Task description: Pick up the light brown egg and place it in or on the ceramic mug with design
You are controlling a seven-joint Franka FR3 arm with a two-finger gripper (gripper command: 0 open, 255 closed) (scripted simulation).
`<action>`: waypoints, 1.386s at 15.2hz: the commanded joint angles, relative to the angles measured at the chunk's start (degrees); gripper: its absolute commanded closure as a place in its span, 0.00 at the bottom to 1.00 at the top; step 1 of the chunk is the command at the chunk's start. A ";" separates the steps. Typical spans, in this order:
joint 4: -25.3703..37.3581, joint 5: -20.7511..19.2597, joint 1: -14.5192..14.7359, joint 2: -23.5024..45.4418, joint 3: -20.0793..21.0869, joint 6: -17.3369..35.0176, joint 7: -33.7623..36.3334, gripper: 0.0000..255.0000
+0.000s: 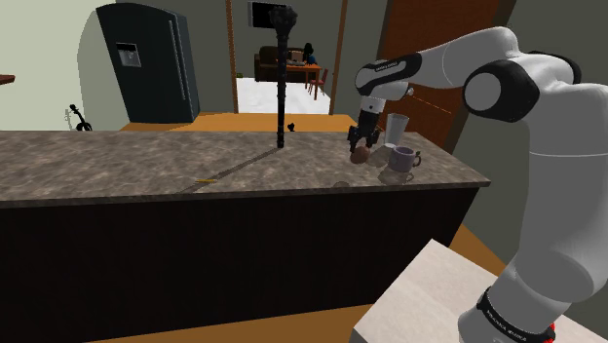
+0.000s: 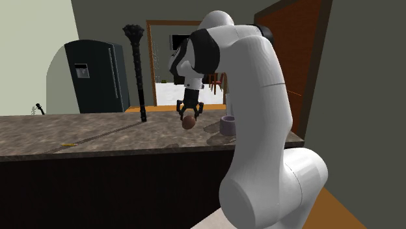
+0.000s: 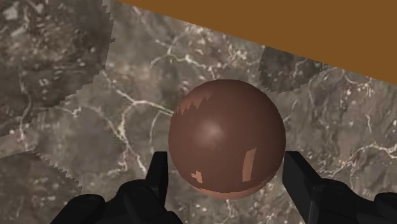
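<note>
The counter (image 1: 146, 161) is a long slab of dark veined stone. It runs far past the tool toward the shoulder view's left, and nearly all of that stretch lies bare. On the other side of the tool the slab ends soon, just beyond the mug. In the wrist view its front edge cuts across beyond the egg, with brown floor behind it.

The white arm (image 1: 546, 146) comes over that short end and bends down to the tool (image 1: 361, 148).

A tall black pole (image 1: 282, 88) stands upright on the counter, well apart from the tool on its long-counter side.

A clear glass (image 1: 397, 127) stands near the tool, behind the mug. The grey mug (image 1: 401, 161) sits upright just beside the tool, toward the counter's end and near the front edge. I can make out no design on it from here.

The tool points downward and its two black fingers (image 3: 159, 175) clasp the brown egg (image 3: 226, 137) from either side. The egg hangs at the fingertips, clear of the stone, with its shadow on the counter below, and it is beside the mug rather than over it.

A thin yellow sliver (image 1: 205, 180) lies flat far from the tool, close to the front edge.
</note>
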 commanded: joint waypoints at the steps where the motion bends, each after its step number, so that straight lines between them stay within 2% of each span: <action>1: 1.10 -0.19 -0.01 -0.33 -0.06 -1.38 0.35 1.00; 17: 11.18 -1.03 -0.65 -1.59 -0.42 -12.43 2.54 1.00; 21: 13.16 -0.77 -4.32 -0.28 -1.89 -14.10 -2.13 1.00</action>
